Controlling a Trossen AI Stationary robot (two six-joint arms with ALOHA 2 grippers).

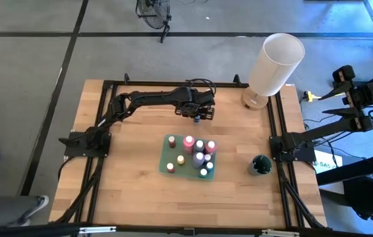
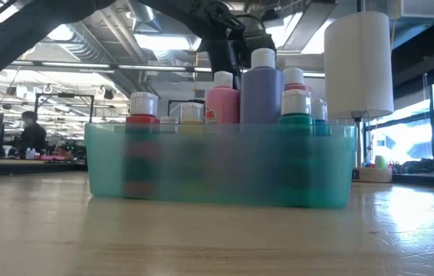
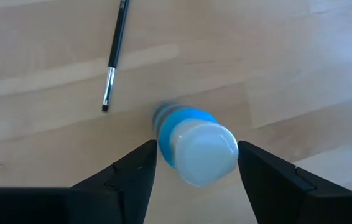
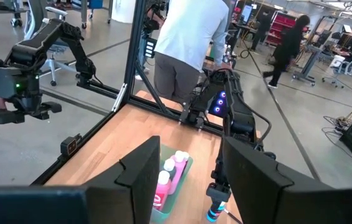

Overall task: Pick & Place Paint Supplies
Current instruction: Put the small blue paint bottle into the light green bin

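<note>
A teal tray [image 1: 167,162] [image 2: 217,165] in the middle of the table holds several small paint bottles standing upright, among them a pink one [image 1: 188,143] [image 2: 222,103] and a purple one [image 1: 198,158] [image 2: 262,88]. Beyond its far side a blue bottle with a white cap [image 3: 198,144] [image 4: 212,216] stands on the wood. My left gripper [image 3: 196,155] [image 1: 198,117] points down over it, one finger on each side of the cap. A thin dark brush [image 3: 115,56] lies on the wood nearby. My right gripper [image 4: 188,165] waits raised off the table's right side, open, with nothing between its fingers. My left gripper comes at the blue bottle from above, pointing steeply down, with its two fingers [image 3: 140,165] close on either side of the white cap [image 3: 207,152]. Whether the fingers touch the bottle I cannot tell. The bottle stands about upright on the table.
A tall white cylinder [image 1: 275,62] [image 2: 359,65] stands at the far right corner. A dark green round pot [image 1: 260,164] sits right of the tray. A black frame [image 1: 173,83] runs along the table's edges. A person [image 4: 191,37] stands behind the left arm's base.
</note>
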